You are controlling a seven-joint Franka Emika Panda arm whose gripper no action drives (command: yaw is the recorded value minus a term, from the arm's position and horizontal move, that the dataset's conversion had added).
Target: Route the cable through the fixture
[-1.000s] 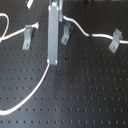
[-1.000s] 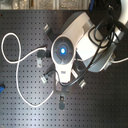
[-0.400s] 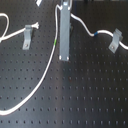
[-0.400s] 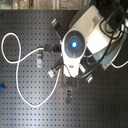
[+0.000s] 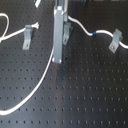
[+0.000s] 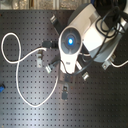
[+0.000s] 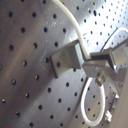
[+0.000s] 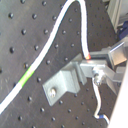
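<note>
The white cable [image 5: 35, 90] runs from the first exterior view's lower left up to my gripper [image 5: 58, 59]. It goes on right past its blue band [image 5: 93, 34] to a grey clip [image 5: 116, 41]. My gripper's long grey fingers look shut on the cable just above the board, beside a middle clip [image 5: 67, 34]. In the first wrist view the cable [image 7: 70, 20] arcs over a grey clip [image 7: 65, 61] towards the fingers [image 7: 107, 60]. The second wrist view shows the same clip [image 8: 62, 84] and cable [image 8: 55, 35]. In the second exterior view the arm [image 6: 70, 42] hides the gripper, and the cable loops on the second exterior view's left [image 6: 17, 75].
Another grey clip [image 5: 27, 36] stands at the first exterior view's left with a cable end lying by it. Several small clips [image 6: 39, 60] [image 6: 65, 91] are bolted to the black perforated board [image 5: 90, 95].
My gripper has moved towards the first exterior view's right, carrying the cable with it, and now stands closer to the middle clip.
</note>
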